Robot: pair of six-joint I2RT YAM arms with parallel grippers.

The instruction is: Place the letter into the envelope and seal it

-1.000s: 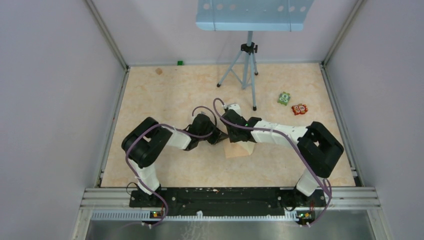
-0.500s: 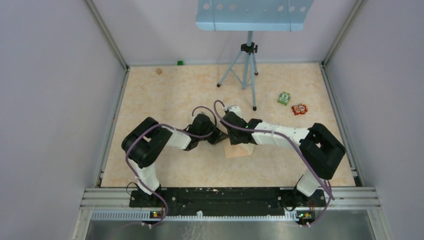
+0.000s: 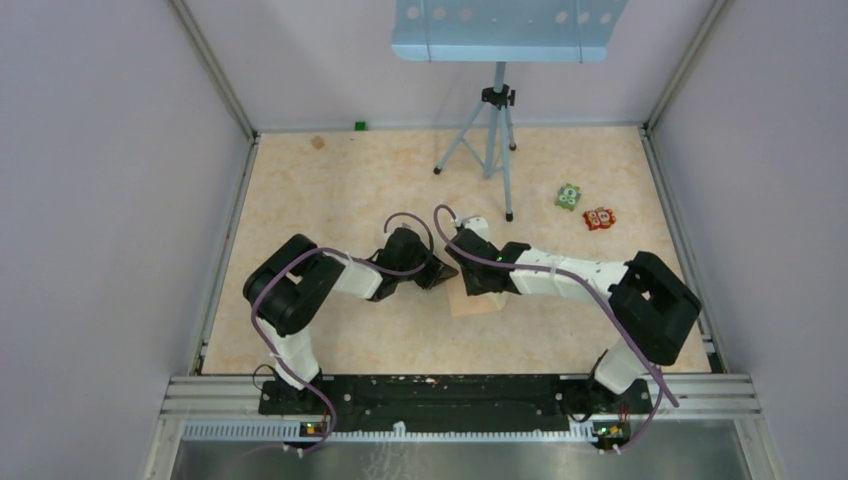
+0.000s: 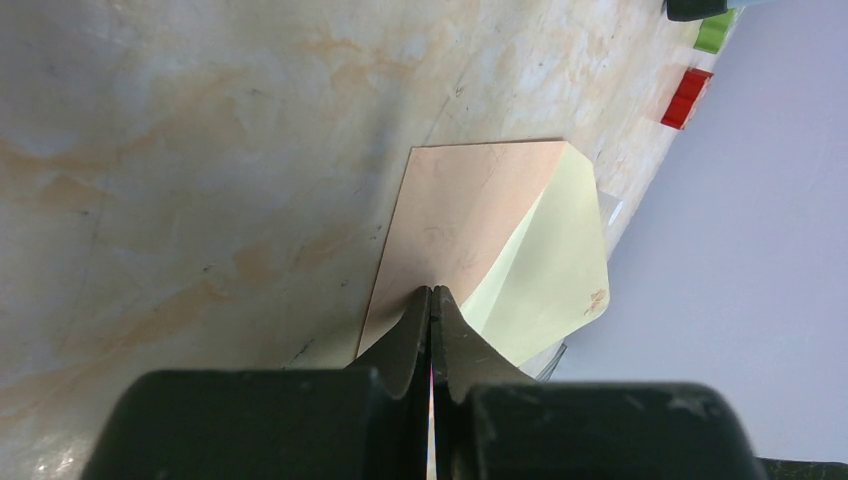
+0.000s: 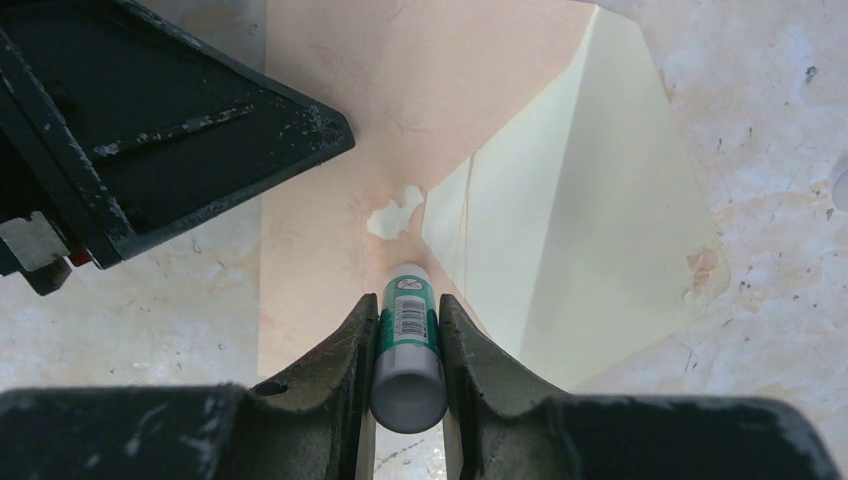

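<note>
The pinkish-tan envelope lies flat on the table between both arms, with its pale flap open to the right. Pale cream creased paper shows in its mouth; I cannot tell the letter from the flap lining. My right gripper is shut on a green and white glue stick. The stick's tip rests on the envelope just below its small pale spot. My left gripper is shut, its tips on the envelope's left side. It also shows in the right wrist view.
A tripod stands at the back middle. A green toy and a red toy lie at the right. A small green block sits at the back wall. Walls close both sides.
My right gripper has moved a little nearer and to the right over the envelope with the glue stick. The left arm and the envelope have not moved.
</note>
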